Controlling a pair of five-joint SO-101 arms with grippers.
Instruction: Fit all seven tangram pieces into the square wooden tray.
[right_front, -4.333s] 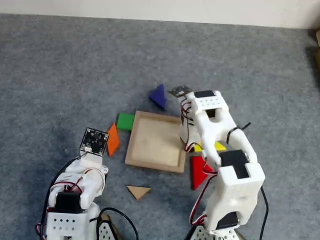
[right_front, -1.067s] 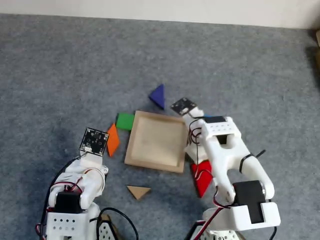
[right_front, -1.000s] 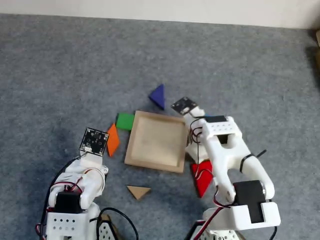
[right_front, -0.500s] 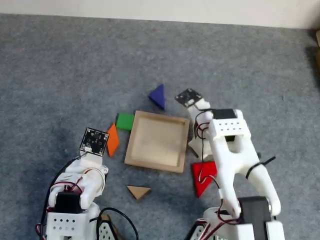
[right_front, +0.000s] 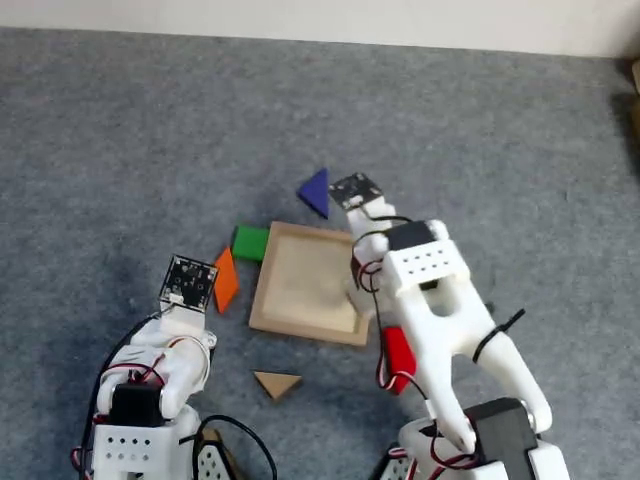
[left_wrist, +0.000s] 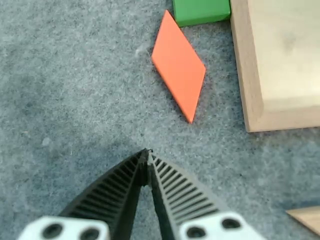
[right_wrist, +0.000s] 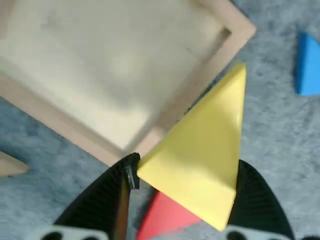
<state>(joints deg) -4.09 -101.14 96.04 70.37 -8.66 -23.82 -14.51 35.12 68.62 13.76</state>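
Note:
My right gripper (right_wrist: 187, 175) is shut on a yellow triangle (right_wrist: 200, 150), held above the near right edge of the square wooden tray (right_wrist: 220, 55). A red triangle (right_wrist: 162, 217) lies on the carpet below it. In the high view the right arm (right_front: 420, 270) covers the right rim of the tray (right_front: 265, 290), whose floor is bare. My left gripper (left_wrist: 147, 156) is shut with nothing in it, on the carpet short of the orange parallelogram (left_wrist: 178, 72) and the green square (left_wrist: 201, 11).
A dark blue triangle (right_front: 316, 192) lies beyond the tray and a tan triangle (right_front: 277, 383) in front of it. A light blue piece (right_wrist: 307, 65) sits on the carpet off the tray's right side. Grey carpet runs all around.
The right arm has swung left from beside the tray to over its right edge, carrying the yellow triangle. The left arm has not moved.

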